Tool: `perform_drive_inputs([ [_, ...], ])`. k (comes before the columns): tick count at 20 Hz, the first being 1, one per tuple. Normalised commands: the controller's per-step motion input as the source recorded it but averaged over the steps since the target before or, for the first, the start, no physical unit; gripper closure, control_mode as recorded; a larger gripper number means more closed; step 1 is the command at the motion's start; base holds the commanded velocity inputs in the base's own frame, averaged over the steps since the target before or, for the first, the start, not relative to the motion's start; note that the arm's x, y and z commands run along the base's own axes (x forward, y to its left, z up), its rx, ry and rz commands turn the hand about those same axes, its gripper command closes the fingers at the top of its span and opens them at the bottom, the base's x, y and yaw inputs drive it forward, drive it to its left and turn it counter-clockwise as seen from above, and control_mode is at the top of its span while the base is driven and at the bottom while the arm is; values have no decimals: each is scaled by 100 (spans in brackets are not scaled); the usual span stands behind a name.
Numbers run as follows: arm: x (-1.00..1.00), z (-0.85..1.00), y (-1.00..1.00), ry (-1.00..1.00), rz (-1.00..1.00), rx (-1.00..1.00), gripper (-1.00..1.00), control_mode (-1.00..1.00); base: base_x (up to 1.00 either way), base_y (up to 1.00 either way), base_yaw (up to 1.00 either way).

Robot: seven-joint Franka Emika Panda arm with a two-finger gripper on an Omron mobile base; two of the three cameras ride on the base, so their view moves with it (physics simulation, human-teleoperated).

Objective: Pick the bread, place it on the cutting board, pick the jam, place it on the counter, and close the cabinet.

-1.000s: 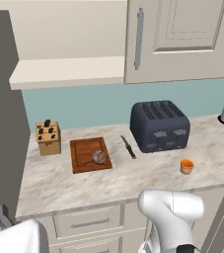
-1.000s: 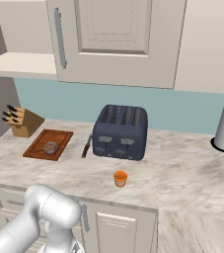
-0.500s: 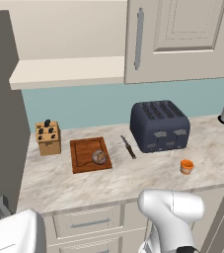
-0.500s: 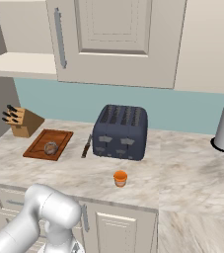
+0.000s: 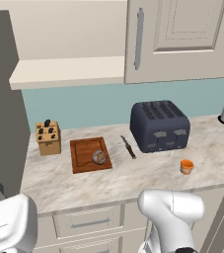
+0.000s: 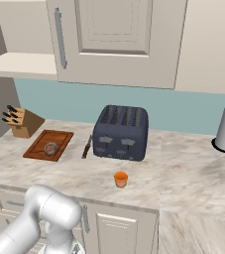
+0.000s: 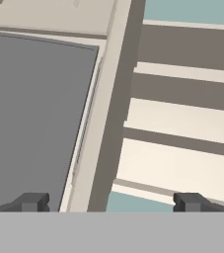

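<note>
Nothing on the counter (image 5: 133,175) moved; toaster (image 5: 159,125) stands behind jam (image 5: 186,166); gripper (image 7: 111,202) spread wide.

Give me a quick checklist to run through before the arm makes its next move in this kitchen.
1. Bread on the cutting board: ok.
2. Jam upright on the counter, in front of the toaster: ok.
3. Cabinet door closed: ok in both base views.
4. Gripper empty, jaws wide apart: ok.
5. Knife lies between board and toaster, clear of the jam: ok.
6. Gripper's distance from the counter: cannot tell.
</note>
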Motion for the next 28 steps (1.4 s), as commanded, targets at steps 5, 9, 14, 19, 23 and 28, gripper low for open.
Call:
perform_drive_inputs([
  [5, 19, -7, 18, 0, 0, 0, -100, -100, 0, 0, 0],
  [9, 20, -8, 18, 0, 0, 0, -100, -100, 0, 0, 0],
  [14, 18, -8, 14, 0, 0, 0, -100, -100, 0, 0, 0],
  [19, 18, -8, 13, 0, 0, 0, -100, -100, 0, 0, 0],
  [23, 20, -9, 11, 0, 0, 0, -100, -100, 0, 0, 0],
  [28, 26, -5, 8, 0, 0, 0, -100, -100, 0, 0, 0],
])
